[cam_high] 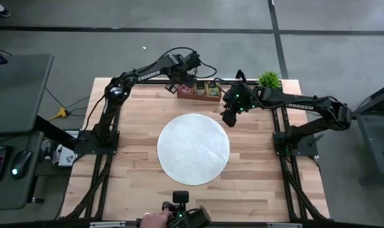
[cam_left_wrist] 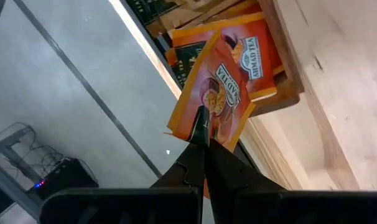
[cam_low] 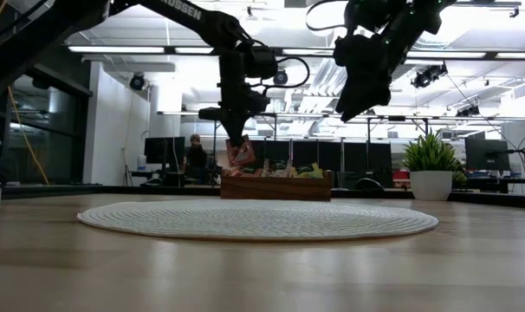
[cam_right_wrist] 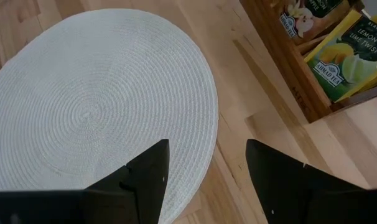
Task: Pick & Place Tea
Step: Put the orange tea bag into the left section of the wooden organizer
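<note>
Orange packet (cam_left_wrist: 214, 93), white mat (cam_right_wrist: 95, 99), brown tray (cam_right_wrist: 282, 68)

The packet is showing orange with a dark label and a purple-and-yellow fruit print. The mat is showing white, woven in concentric rings. The tray is holding yellow-green packets (cam_right_wrist: 350, 56) lettered in light print. The table (cam_high: 255, 171) is showing pale wood grain; the plant (cam_low: 431, 156) is showing green in a white pot.
</note>
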You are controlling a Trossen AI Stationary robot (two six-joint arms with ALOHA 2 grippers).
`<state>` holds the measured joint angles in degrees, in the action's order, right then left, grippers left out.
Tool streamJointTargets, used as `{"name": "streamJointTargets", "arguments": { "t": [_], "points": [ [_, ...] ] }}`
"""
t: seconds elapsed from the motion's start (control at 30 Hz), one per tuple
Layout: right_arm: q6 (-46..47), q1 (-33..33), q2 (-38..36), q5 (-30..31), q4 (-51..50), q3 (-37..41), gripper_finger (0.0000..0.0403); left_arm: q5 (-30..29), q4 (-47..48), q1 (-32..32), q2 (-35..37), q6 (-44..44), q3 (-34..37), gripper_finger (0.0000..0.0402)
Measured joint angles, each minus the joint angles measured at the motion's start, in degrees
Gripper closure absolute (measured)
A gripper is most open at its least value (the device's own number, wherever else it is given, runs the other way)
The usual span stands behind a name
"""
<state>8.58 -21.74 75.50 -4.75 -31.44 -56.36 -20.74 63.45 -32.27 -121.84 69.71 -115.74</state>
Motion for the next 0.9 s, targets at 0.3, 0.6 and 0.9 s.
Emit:
{"name": "streamJointTargets", "arguments": {
  "t": [0.3,0.6,0.9],
  "points": [
    [-1.9,0.0,0.0,0.0,0.0,0.0,0.0194,0.8,0.0,0.0,-1.3,3.7,-0.1,0.0401],
    [-3.3,0.0,0.0,-1.6,0.0,0.0,0.0194,0.8,1.3,0.0,-3.8,3.5,0.1,0.0401],
    [-4.1,0.0,0.0,-2.3,0.0,0.0,0.0194,0.6,0.1,0.4,-3.8,6.4,0.1,0.0401]
  ]
}}
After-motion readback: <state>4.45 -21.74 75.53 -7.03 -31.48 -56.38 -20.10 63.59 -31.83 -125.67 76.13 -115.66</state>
